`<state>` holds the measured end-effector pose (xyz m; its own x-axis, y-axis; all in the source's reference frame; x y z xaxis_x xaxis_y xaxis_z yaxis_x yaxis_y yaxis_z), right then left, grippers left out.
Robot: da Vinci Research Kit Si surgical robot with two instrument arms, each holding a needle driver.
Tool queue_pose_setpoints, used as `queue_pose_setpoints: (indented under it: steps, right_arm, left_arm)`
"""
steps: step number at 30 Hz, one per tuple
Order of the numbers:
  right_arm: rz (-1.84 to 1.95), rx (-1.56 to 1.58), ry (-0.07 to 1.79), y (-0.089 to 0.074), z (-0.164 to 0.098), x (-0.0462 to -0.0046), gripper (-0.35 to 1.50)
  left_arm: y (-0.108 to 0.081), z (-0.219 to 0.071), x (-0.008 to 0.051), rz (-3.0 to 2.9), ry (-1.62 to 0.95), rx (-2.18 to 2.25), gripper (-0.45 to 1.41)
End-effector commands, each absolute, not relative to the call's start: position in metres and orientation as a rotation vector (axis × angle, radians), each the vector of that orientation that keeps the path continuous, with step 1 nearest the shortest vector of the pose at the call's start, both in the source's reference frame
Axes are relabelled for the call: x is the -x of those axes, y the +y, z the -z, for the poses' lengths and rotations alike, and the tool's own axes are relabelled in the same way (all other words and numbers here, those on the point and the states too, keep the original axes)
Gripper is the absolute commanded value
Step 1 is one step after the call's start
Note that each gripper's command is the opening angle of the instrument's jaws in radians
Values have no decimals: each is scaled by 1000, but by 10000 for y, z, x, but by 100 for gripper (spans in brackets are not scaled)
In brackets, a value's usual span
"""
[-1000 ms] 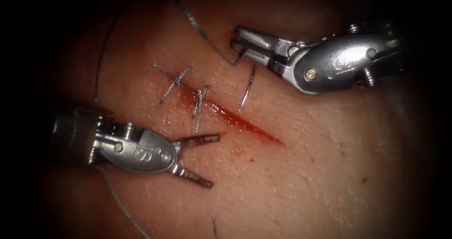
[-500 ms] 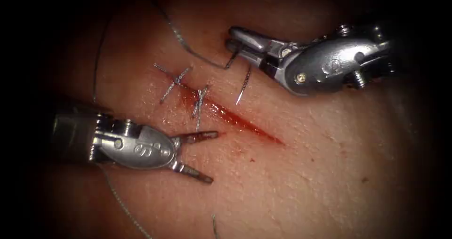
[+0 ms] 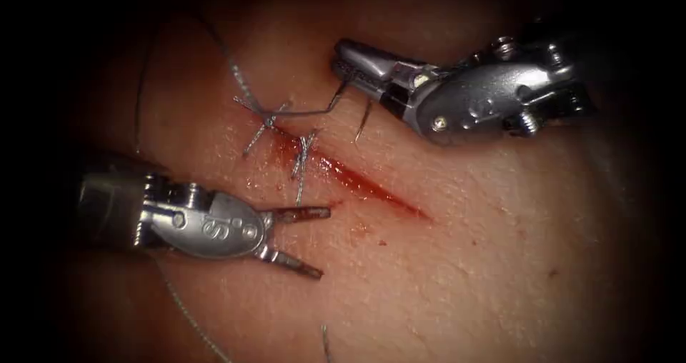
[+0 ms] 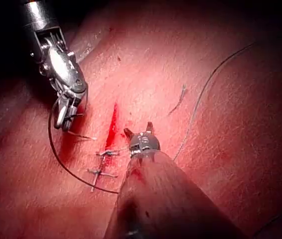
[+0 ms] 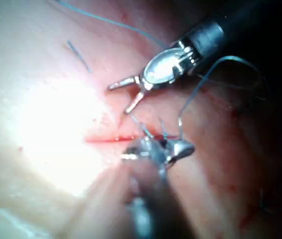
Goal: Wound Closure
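Note:
The tissue [image 3: 500, 277] bears a red cut [image 3: 364, 184] that slants down to the right, with two stitches [image 3: 264, 123] at its upper end. My right tool [image 3: 341, 64] lies above the cut and to its right, shut on the curved needle [image 3: 363, 123] near its thread end. The needle hangs free with its tip just off the skin, not in the tissue. Thread [image 3: 300, 111] runs from it leftward over the first stitch. My left tool [image 3: 325, 241] lies left of the cut, jaws open and holding nothing. The left wrist view has the right tool [image 4: 64, 119], the needle [image 4: 80, 135] and the cut [image 4: 112, 124].
A long strand of thread [image 3: 186, 313] trails off under the left tool's shaft. A short cut end of thread [image 3: 325, 341] lies on the skin below. Red fluid wets the skin around the stitches. In the right wrist view the left tool [image 5: 121, 98] spreads its jaws above the cut [image 5: 106, 139].
My right tool has moved left with the needle, carrying its tip away from the cut. The thread now lies across the first stitch. The left tool has hardly moved.

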<state>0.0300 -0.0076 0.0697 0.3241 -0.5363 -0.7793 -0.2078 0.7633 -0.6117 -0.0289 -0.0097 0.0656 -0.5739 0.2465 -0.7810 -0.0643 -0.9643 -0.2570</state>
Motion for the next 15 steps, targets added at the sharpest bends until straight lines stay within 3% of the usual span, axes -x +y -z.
queue_pose_setpoints:
  steps: [1, 15]
  right_arm:
    - [243, 714, 1250, -81, -706, -306, -35]
    - [321, 727, 1211, -91, -716, -308, -35]
  left_arm:
    - [-102, -663, 294, -2623, -301, 1349, 24]
    - [-104, -662, 292, -2630, -314, 1337, 17]
